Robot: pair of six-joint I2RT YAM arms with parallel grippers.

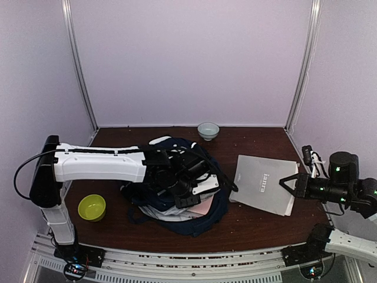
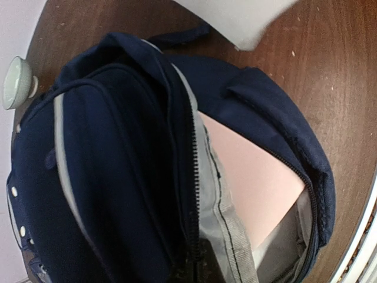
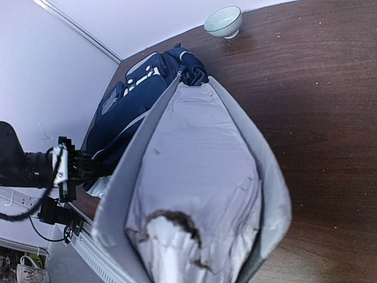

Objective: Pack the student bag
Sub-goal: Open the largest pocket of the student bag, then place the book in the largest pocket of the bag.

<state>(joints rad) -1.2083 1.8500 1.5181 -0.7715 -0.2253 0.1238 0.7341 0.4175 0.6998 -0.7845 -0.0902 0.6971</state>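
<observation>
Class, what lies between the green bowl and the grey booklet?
The student bag, unzipped, with the left arm stretched over it, separates green bowl from grey booklet; the top external view shows this.

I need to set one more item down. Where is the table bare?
Bare wood: back right, between the pale bowl and the grey booklet; also between booklet and near edge. Crowded: the middle, where the left arm covers the student bag, and the green bowl beside it.

The grey booklet (image 1: 263, 184) bears one sideways word (perhaps "ianra").
</observation>
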